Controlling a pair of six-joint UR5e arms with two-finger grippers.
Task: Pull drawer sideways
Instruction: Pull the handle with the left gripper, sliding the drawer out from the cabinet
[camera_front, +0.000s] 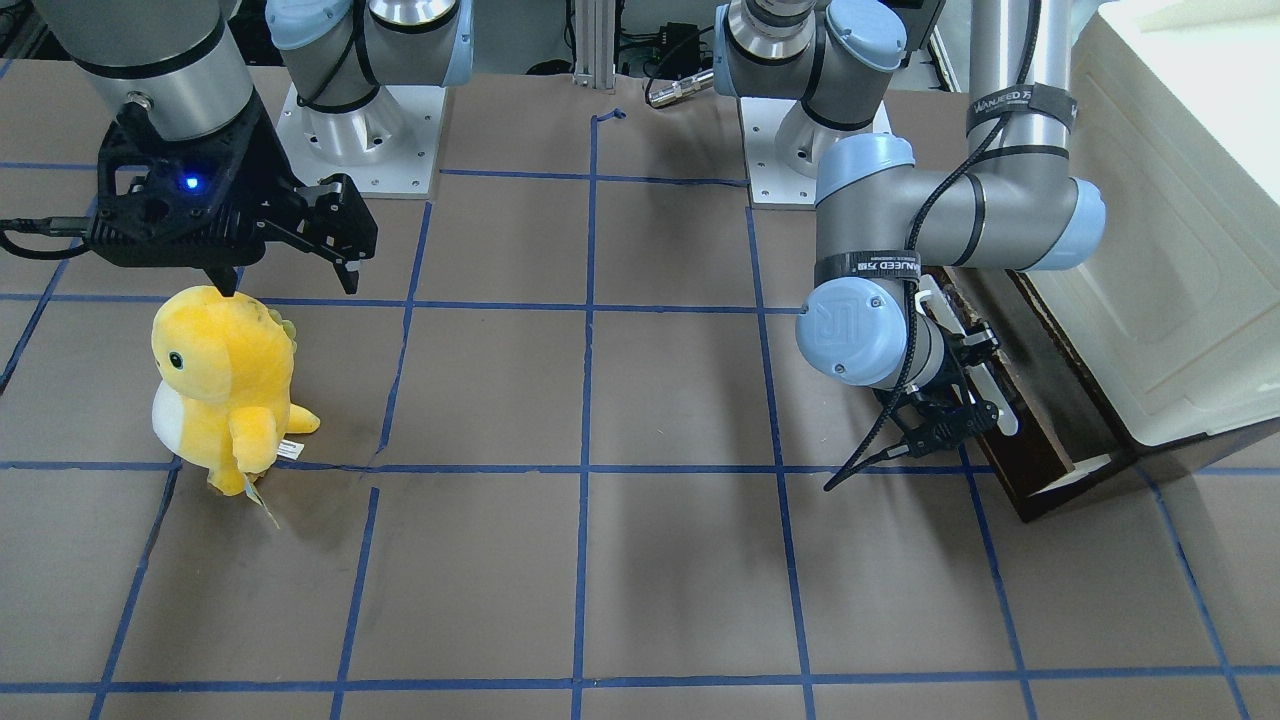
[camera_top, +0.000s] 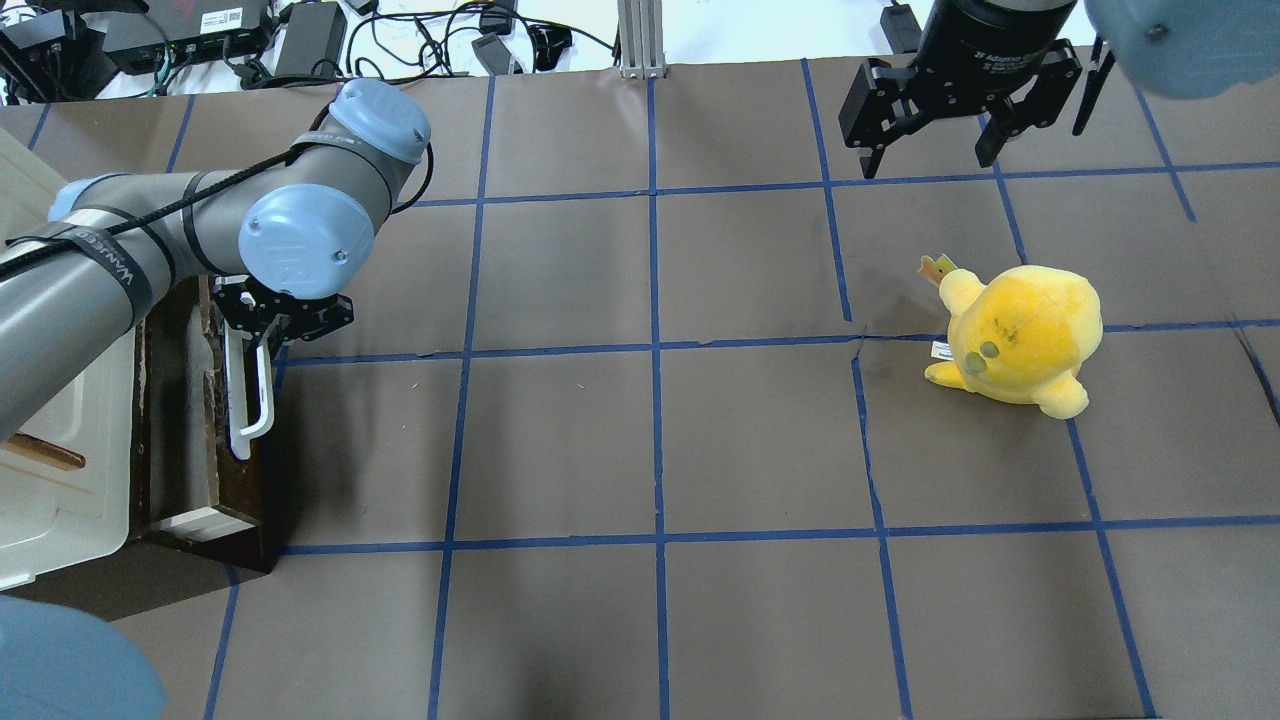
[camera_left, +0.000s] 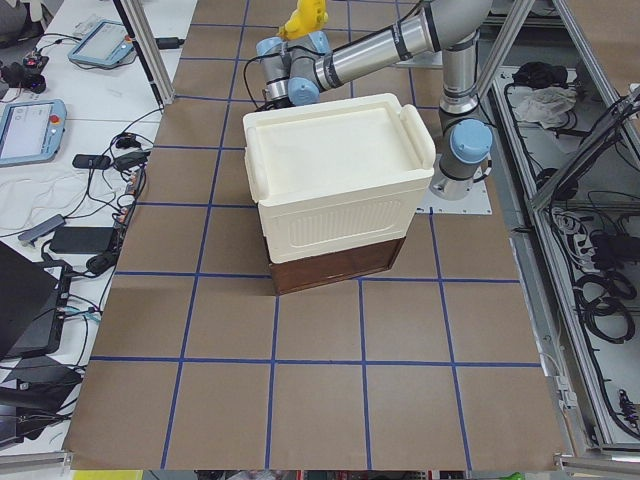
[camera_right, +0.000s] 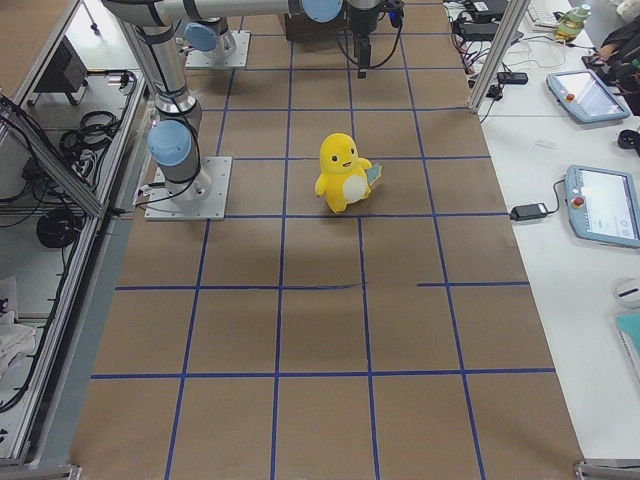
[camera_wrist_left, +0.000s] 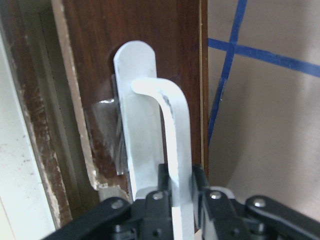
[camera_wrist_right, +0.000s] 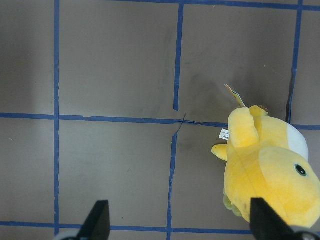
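Left wrist close on drawer (camera_wrist_left: 100, 50); overhead, front opposed, share plush toy (camera_front: 225, 380).

Pretty standard look on both: matte grey metal tube arms (camera_top: 60, 290) with pale blue plastic joint caps (camera_top: 300, 235), one stamped with a raised UR logo (camera_front: 845, 325). The left one has a thin black cable (camera_front: 942, 190) pinned on by black straps printed WANJEED (camera_front: 1020, 100). Shiny silver bases are on white square screw-dotted plates (camera_front: 410, 130) by the bench's back edge. The black boxy right gripper (camera_top: 925, 160) has a tiny blue light (camera_front: 190, 183).
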